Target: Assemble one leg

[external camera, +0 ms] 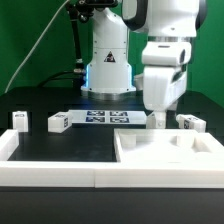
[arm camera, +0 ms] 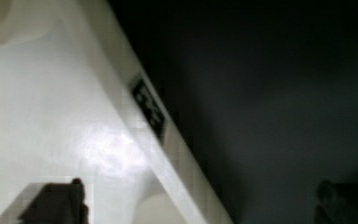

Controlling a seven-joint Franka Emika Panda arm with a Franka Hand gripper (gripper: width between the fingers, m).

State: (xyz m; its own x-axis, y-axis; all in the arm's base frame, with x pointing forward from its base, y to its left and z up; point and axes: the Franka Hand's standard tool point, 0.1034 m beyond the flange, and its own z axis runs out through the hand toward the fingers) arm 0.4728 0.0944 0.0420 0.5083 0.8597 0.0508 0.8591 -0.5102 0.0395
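Note:
Four small white legs with black-and-white tags lie on the black table: one [external camera: 18, 120] at the exterior view's far left, one [external camera: 58, 122] beside it, one partly hidden by the gripper, and one [external camera: 190, 123] at the right behind the panel. My gripper [external camera: 159, 117] hangs low just behind the far edge of the large white square panel [external camera: 170, 150], left of the right-hand leg. In the wrist view the gripper [arm camera: 202, 203] is open and empty. One fingertip [arm camera: 55, 202] is over the white panel [arm camera: 51, 120], the other over the dark table. No leg shows in the wrist view.
The marker board [external camera: 100, 118] lies flat at mid-table, left of the gripper. A long white border rail [external camera: 50, 165] runs along the front. The robot's base [external camera: 108, 65] stands behind. A tag [arm camera: 153, 105] shows on the panel's edge.

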